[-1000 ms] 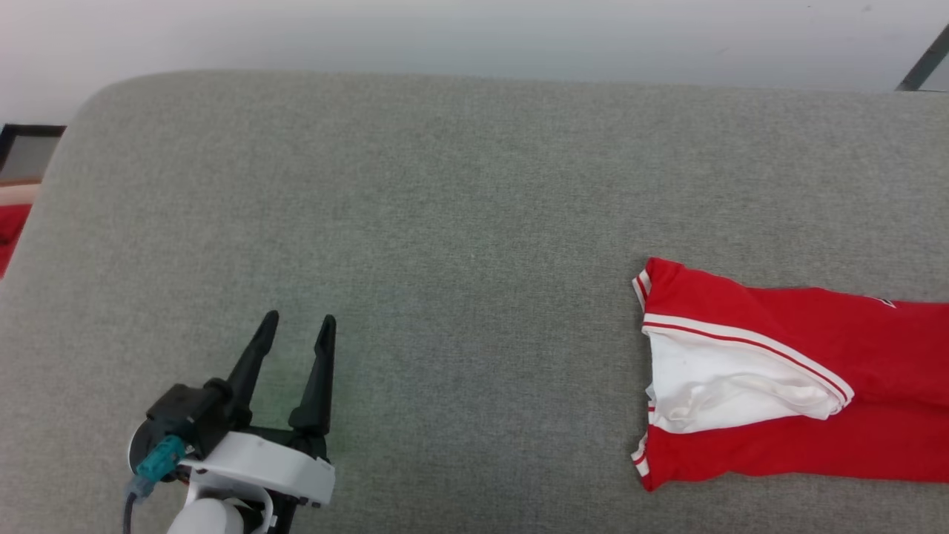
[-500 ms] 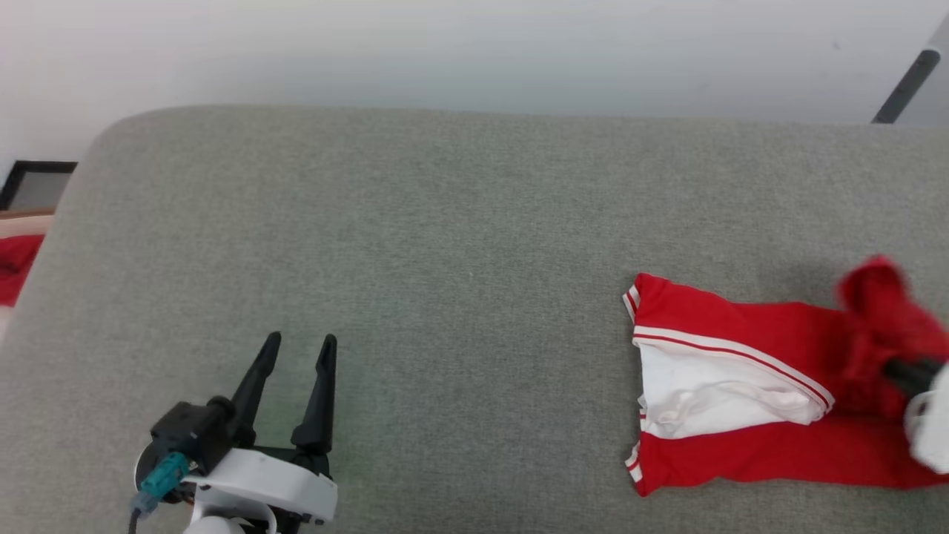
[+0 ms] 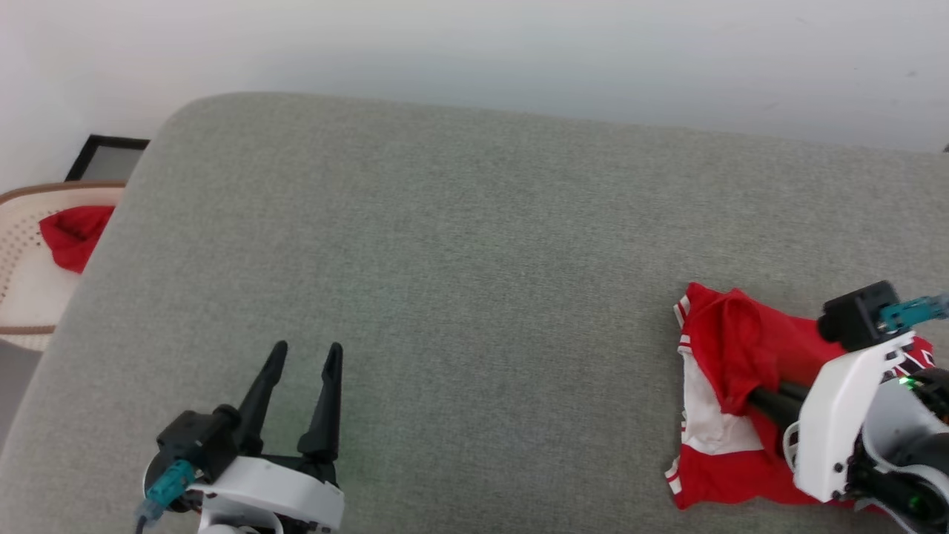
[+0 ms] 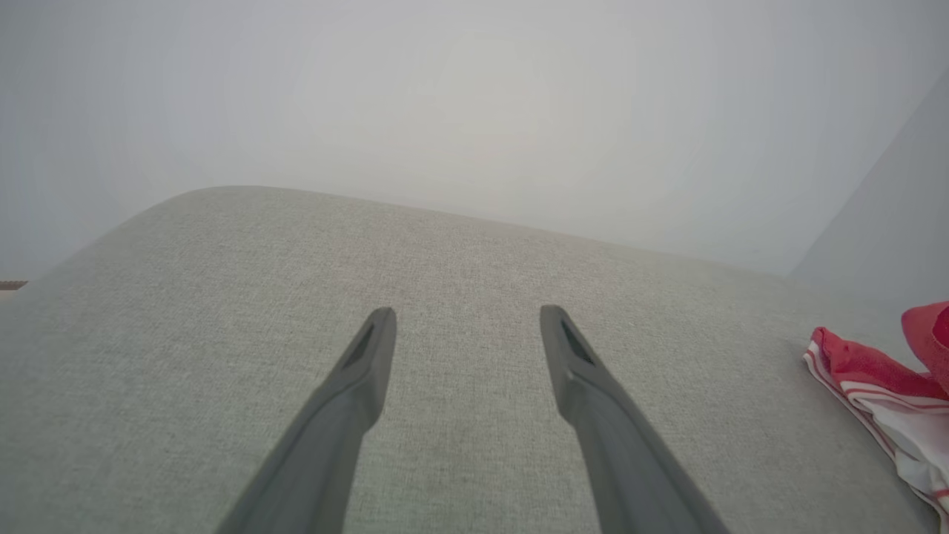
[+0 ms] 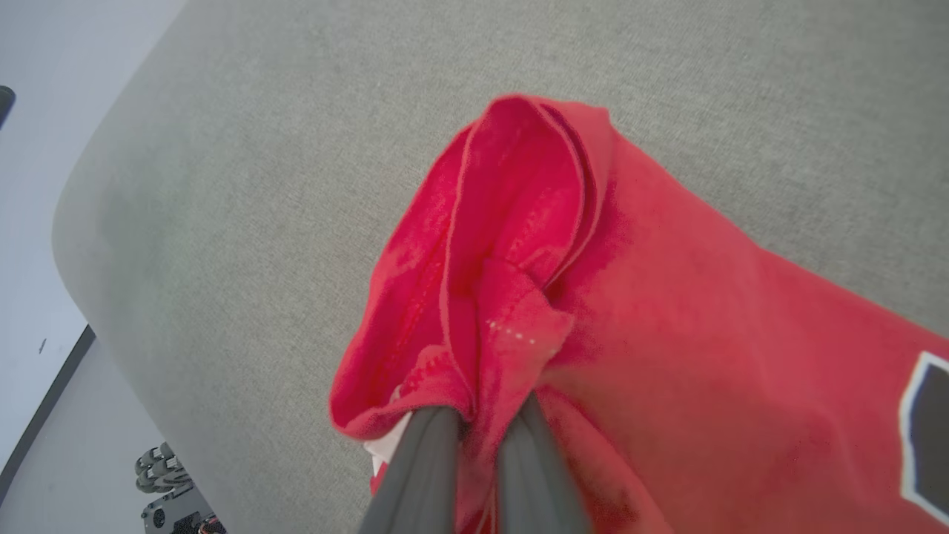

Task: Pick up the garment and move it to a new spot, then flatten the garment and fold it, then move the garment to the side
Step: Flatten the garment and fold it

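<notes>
Grey cushion point(image 3: 474, 245): at its right end my right gripper point(image 5: 478, 430) clamps the garment point(image 3: 723, 341); toward its left my left gripper point(image 3: 305, 354) gapes empty; beyond that edge, a basket point(image 3: 18, 297) holds a red scrap point(image 3: 70, 233).

Jaws of right gripper point(image 5: 483, 424) pinched tight on a bunched red fold of the garment point(image 5: 667, 319). It lies on the grey upholstered surface point(image 5: 259, 148). Black white-edged numeral at right edge.

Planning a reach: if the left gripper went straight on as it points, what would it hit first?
Probably bare cushion; the left gripper might skim over it to the wall, depth unclear. The garment lies off to the right.
</notes>
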